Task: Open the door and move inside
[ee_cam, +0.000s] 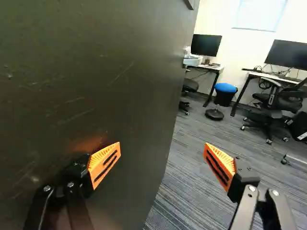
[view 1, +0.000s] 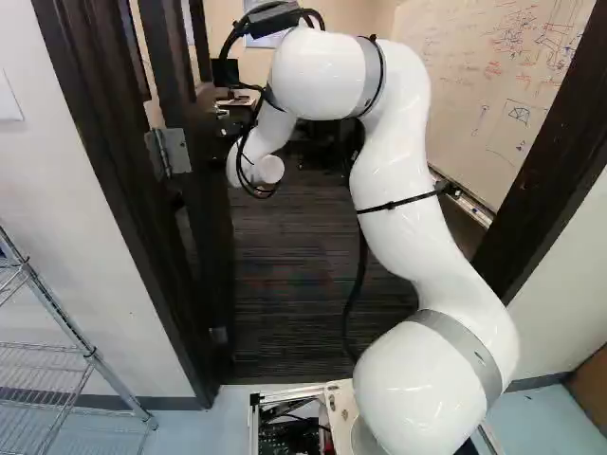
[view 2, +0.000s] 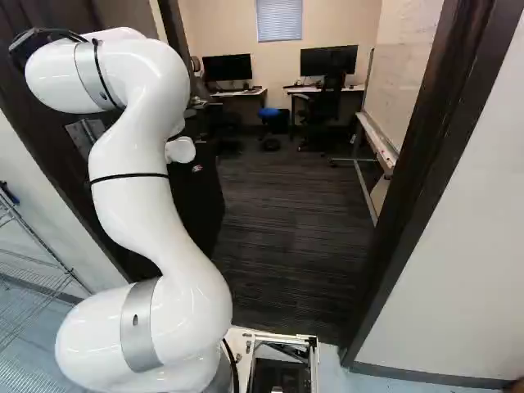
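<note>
The dark door (view 1: 211, 218) stands swung inward at the left of the doorway, its hinge (view 1: 169, 152) showing in the left base view. In the right base view my forearm partly covers the door (view 2: 205, 192). The arm reaches through the doorway, and its wrist end hides the gripper in both base views. In the wrist view the gripper (ee_cam: 162, 150) is open, with its orange-padded fingers wide apart. One finger lies close against or just in front of the door face (ee_cam: 96, 62); whether it touches is unclear. The other finger is over the carpet, beyond the door's free edge.
Door frame posts flank the base, the right one (view 2: 426, 164) near. Inside are carpet (view 2: 286, 237), a whiteboard (view 1: 503, 85) on a stand along the right, desks with monitors (ee_cam: 206, 45), a blue-topped stool (ee_cam: 224, 91) and a black chair (ee_cam: 280, 103). A wire rack (view 1: 66, 360) stands outside at left.
</note>
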Robot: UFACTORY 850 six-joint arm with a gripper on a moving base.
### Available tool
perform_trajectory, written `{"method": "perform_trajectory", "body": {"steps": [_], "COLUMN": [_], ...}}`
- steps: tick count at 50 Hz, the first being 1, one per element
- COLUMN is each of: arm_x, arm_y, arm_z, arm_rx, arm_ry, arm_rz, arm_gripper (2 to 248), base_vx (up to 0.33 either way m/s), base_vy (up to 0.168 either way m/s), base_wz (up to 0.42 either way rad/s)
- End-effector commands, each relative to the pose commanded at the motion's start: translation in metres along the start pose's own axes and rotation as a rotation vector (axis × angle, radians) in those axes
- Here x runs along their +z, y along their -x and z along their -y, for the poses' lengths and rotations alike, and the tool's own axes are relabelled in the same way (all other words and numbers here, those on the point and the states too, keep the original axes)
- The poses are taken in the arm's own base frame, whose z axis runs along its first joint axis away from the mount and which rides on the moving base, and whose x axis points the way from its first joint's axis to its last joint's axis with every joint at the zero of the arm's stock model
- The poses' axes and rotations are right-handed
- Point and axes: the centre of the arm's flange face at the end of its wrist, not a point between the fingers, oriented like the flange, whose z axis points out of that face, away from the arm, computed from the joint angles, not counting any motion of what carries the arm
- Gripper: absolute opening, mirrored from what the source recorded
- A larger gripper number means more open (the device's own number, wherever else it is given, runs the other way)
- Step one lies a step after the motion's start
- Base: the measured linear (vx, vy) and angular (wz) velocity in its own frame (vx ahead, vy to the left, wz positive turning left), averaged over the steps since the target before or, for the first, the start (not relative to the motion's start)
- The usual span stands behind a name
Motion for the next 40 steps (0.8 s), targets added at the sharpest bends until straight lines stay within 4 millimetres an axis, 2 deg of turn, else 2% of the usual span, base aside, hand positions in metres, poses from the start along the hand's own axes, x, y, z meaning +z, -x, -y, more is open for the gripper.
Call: {"method": "perform_trajectory", "body": {"steps": [28, 40], "arm_x": [0.003, -0.009], "arm_y": [0.0, 0.001], "arm_z": [0.005, -0.006], "arm_rx": [-0.015, -0.01], "arm_ry": [-0.019, -0.002], "arm_rz": [0.001, 0.012], "arm_gripper": [247, 247], "base_vx": [0.0, 0.0], "base_vy": [0.0, 0.0], "base_wz": [0.0, 0.0]}}
